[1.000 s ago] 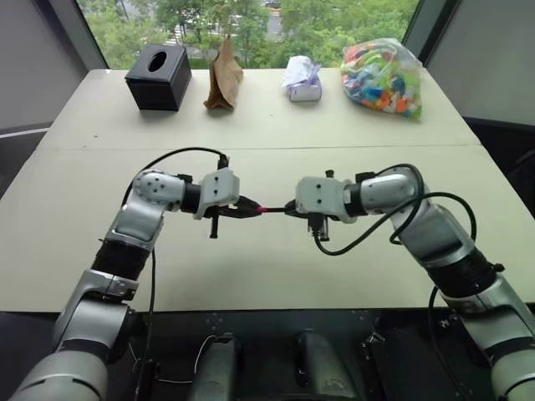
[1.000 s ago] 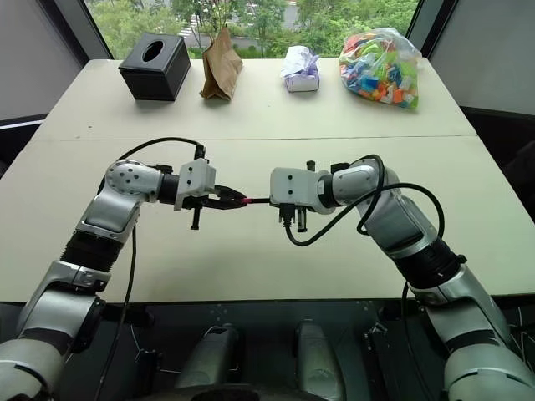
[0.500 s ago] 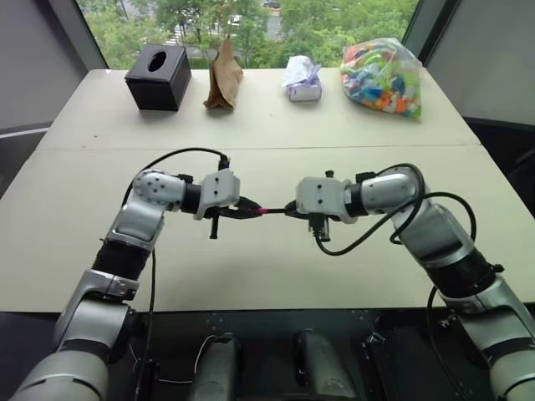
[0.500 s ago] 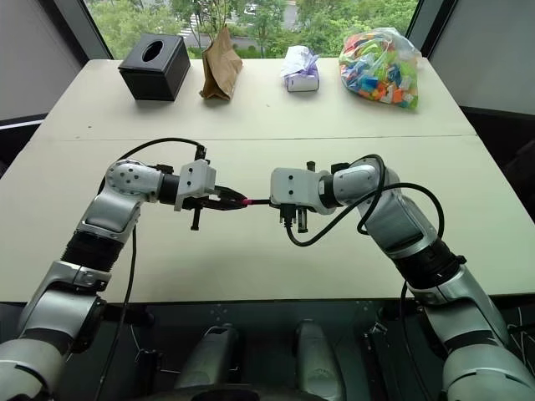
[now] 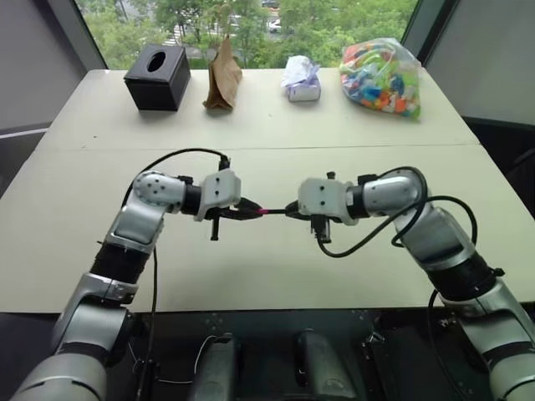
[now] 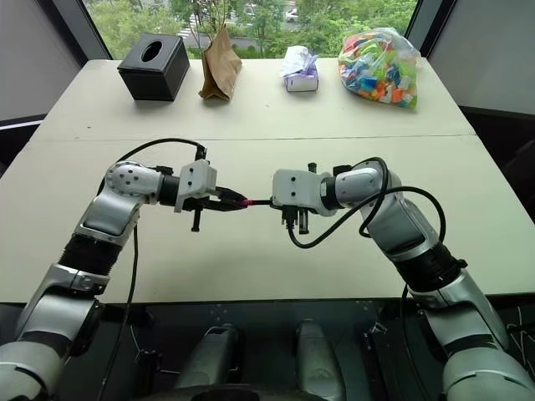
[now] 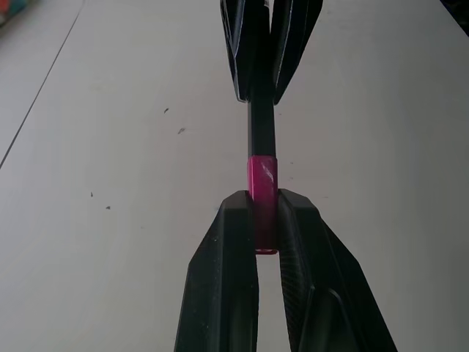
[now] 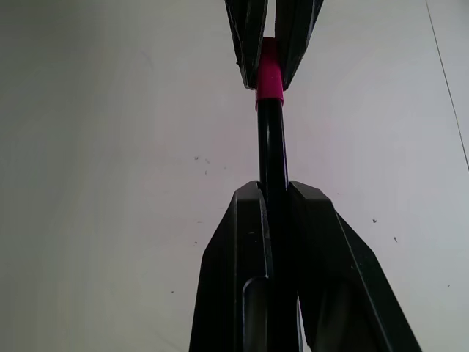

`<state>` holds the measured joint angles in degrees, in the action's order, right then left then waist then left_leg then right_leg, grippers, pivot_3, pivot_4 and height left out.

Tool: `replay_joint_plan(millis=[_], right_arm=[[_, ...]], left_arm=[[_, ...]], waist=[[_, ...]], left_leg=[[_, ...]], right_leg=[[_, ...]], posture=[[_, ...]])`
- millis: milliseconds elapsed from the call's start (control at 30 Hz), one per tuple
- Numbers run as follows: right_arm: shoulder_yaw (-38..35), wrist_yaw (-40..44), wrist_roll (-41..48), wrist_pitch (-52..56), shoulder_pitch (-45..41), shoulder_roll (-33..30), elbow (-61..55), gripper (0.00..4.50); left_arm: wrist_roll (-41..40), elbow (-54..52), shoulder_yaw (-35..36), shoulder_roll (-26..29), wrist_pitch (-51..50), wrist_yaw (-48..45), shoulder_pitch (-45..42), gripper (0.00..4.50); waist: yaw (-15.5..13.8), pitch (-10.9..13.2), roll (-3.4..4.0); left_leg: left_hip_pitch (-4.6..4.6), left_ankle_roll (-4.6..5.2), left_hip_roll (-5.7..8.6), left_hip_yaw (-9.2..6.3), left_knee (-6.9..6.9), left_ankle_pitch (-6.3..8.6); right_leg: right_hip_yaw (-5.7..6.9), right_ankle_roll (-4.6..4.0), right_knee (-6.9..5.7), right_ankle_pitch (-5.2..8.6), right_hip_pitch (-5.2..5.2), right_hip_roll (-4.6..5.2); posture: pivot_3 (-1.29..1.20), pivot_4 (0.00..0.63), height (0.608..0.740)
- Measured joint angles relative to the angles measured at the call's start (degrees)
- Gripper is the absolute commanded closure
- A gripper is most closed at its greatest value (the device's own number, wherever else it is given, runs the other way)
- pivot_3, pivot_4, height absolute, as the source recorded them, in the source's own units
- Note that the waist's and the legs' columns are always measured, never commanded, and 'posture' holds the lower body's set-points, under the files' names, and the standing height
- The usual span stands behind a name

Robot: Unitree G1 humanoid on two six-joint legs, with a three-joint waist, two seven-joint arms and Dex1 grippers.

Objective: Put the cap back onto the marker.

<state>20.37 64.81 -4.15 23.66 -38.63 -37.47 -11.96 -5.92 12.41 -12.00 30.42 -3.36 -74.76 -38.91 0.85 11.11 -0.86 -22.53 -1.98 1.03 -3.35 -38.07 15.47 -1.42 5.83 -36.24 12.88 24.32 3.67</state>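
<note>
Left gripper (image 7: 265, 220) pinching cap (image 7: 263, 194) (small glossy magenta-red cylinder), held above table (image 5: 267, 125) centre. Right gripper (image 8: 273, 202) clamped on marker (image 8: 272, 150), thin smooth black rod. Grippers face each other, left and right; cap seated on marker's end, marker bridging gap. Wrist views show matte black tapered fingers (image 7: 227, 279) and specks on pale tabletop; head views show clutter along far edge.

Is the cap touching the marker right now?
Touching. The left wrist view shows the cap, pinched in the left pincer, butting straight onto the marker held by the right pincer, no gap.
</note>
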Motion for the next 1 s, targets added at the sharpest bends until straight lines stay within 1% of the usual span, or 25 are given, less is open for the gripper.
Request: replay_joint_plan(millis=[33,100,233,400,533,700,833,900,1000], right_arm=[[0.1,0.0,0.0,-0.3,0.1,0.0,0.0,4.50],[0.4,0.0,0.1,-0.7,0.4,0.0,0.0,4.50],[0.0,-0.1,0.1,-1.1,1.5,-2.2,0.8,4.50],[-3.8,-2.8,0.0,-0.5,4.1,-5.8,3.9,4.50],[-9.6,-8.9,-0.2,2.6,6.7,-6.7,5.6,4.50],[-19.0,-22.2,-1.0,11.8,9.8,-3.9,6.0,4.50],[-26.5,-31.7,-1.4,18.3,13.9,-1.4,6.0,4.50],[-30.6,-35.3,-1.0,21.7,16.2,0.5,5.9,4.50],[-34.8,-38.5,0.4,25.4,18.7,2.6,5.9,4.50]], left_arm=[[-0.8,-0.3,0.0,-0.1,-0.2,0.1,0.1,3.19],[-1.8,-2.1,0.1,-0.3,-0.2,0.8,0.1,2.20],[-2.5,-3.7,0.7,0.7,-0.8,2.5,0.5,0.03],[-3.6,-6.7,2.5,3.5,-2.7,3.7,3.8,0.03],[-5.0,-8.9,3.8,3.9,-4.7,5.5,5.7,0.03],[-7.3,-11.6,4.8,3.1,-6.9,7.9,6.8,0.03],[-9.0,-13.1,5.0,3.1,-9.3,9.0,6.9,0.03],[-9.9,-13.9,5.0,3.1,-10.5,9.1,7.0,0.03],[-10.5,-14.1,5.0,3.1,-11.4,9.5,7.0,0.03]], waist=[[0.0,0.0,0.00],[0.0,0.0,0.00],[-0.1,0.0,0.00],[0.0,0.0,0.00],[-0.1,0.0,0.00],[-0.2,0.0,-0.01],[-0.2,0.0,-0.01],[-0.2,0.0,0.00],[0.0,0.0,0.02]], left_leg=[[0.00,0.00,0.00,0.00,0.00,0.00],[0.00,0.00,0.00,0.00,0.00,0.00],[0.00,0.00,0.00,0.01,0.00,0.00],[0.01,0.00,-0.01,0.00,0.01,0.00],[0.00,0.00,0.00,0.01,0.01,0.00],[-0.02,0.00,0.01,0.01,0.01,0.00],[-0.01,0.00,0.02,0.02,0.01,0.00],[0.00,0.00,0.01,0.01,0.02,0.00],[0.01,0.00,0.00,0.03,0.03,0.00]], right_leg=[[0.00,0.00,0.00,0.00,0.00,0.00],[0.00,0.00,0.00,0.00,0.00,0.01],[0.00,0.00,0.00,0.00,0.00,0.02],[0.00,-0.01,0.00,0.00,0.00,0.01],[-0.01,-0.01,0.00,0.00,0.00,0.02],[-0.02,-0.01,0.00,0.00,0.00,0.05],[-0.02,-0.01,0.00,0.00,-0.01,0.04],[-0.02,-0.01,0.00,0.00,-0.01,0.02],[-0.04,-0.01,-0.01,0.00,-0.01,0.01]], posture=[[0.00,0.150,0.740],[0.00,0.150,0.740],[0.00,0.150,0.740],[0.00,0.150,0.740],[0.00,0.150,0.740],[0.00,0.150,0.740],[0.00,0.150,0.740],[0.00,0.150,0.740],[0.00,0.150,0.740]])
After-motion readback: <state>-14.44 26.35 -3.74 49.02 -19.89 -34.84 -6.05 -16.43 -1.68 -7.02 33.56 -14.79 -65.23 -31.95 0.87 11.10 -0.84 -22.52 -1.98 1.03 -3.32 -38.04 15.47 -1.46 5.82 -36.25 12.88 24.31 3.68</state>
